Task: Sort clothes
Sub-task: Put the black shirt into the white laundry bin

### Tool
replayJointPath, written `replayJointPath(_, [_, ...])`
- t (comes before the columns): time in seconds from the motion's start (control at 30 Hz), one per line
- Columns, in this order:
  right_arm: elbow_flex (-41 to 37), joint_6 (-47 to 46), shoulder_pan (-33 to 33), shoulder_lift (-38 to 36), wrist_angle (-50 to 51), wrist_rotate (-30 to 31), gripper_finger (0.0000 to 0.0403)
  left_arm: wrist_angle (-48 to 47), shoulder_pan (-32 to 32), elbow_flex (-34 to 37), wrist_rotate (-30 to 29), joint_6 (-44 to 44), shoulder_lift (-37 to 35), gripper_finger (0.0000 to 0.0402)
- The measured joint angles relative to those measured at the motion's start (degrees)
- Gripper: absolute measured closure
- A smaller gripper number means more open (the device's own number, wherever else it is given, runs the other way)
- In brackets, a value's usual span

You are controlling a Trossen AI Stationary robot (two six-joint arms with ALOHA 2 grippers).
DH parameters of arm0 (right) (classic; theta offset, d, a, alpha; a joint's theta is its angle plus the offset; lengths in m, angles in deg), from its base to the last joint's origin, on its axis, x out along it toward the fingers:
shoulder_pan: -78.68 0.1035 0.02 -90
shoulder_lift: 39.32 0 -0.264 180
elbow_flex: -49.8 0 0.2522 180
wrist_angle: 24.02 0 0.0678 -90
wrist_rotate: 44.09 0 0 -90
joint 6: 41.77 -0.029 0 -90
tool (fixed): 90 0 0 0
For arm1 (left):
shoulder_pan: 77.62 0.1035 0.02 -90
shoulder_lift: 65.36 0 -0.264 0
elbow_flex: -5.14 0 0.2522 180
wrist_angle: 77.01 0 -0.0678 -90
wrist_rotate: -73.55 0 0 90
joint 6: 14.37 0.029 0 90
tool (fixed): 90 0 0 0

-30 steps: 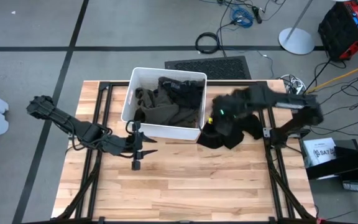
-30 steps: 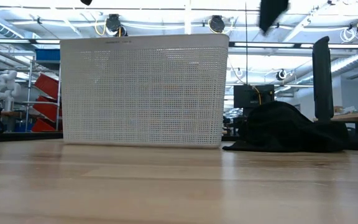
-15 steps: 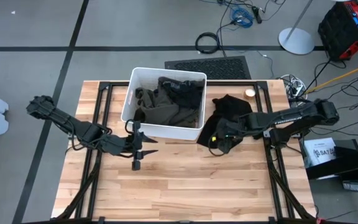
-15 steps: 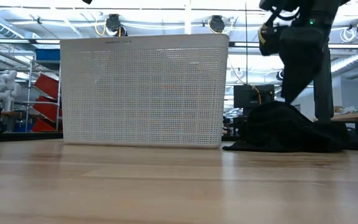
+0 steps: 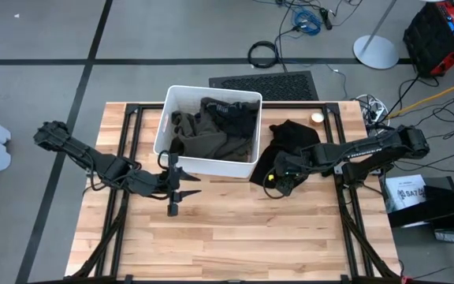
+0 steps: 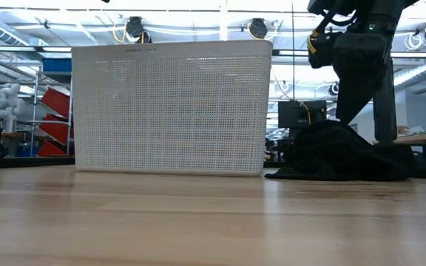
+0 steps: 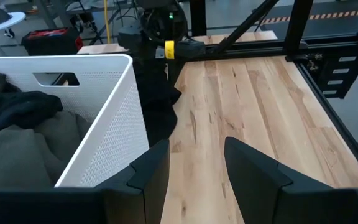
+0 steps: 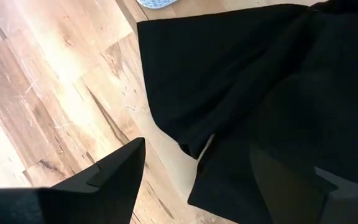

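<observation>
Most of the sorting looks done, with the dark olive and black garments (image 5: pixel 215 130) already in the white bin (image 5: pixel 166 116), and my right claw (image 5: pixel 275 180) hangs spread over the black garment (image 5: pixel 290 142) left on the tabletop (image 5: pixel 251 237) beside the bin, while my left claw (image 5: pixel 181 183) waits spread in front of it.

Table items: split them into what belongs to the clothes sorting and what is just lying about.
Part of the job:
black garment on the table
olive garment in the white bin
right tool, open over the black garment
left tool, open, waiting

Lying about:
small round object
</observation>
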Motion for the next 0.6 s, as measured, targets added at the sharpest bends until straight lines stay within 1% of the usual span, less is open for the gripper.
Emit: replayJointPath(0.6, [0.0,0.0,0.0,0.0,0.02,-0.02,0.0126,0.58,0.0,0.0,0.03,-0.37,0.0,0.0238])
